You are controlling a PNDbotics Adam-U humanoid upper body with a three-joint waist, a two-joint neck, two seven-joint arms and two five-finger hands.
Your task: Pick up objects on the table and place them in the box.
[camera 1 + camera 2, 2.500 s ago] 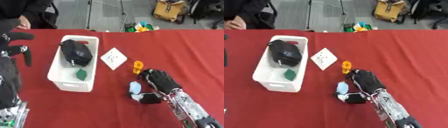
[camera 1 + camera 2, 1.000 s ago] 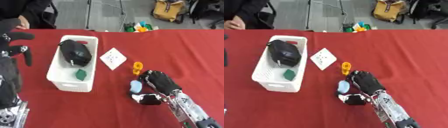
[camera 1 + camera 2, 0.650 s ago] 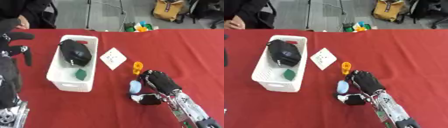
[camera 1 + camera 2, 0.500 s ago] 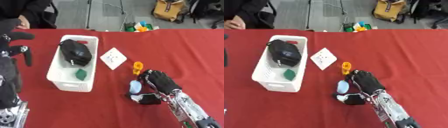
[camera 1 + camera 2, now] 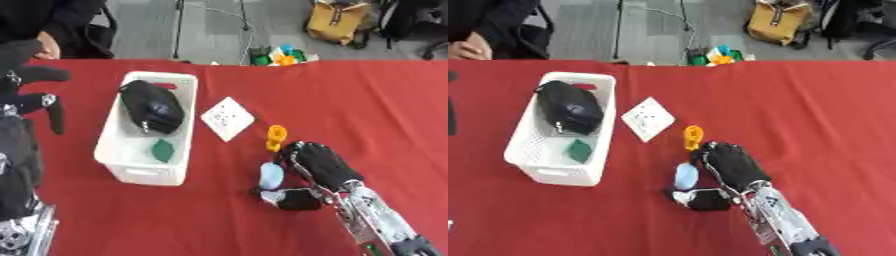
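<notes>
The pale blue object (image 5: 271, 175) is partly covered by the right hand (image 5: 317, 167) — its shape cannot be made out. The left hand (image 5: 31, 95) is cut off at the left edge. The box (image 5: 129, 155) floor is largely hidden under a black pouch (image 5: 152, 107).

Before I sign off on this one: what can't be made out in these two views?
- Pale blue object: blurred; the right hand covers its side, so contact is unclear, either view.
- White basket: black pouch hides its floor.
- Left hand: cut by the left eye view's edge.
</notes>
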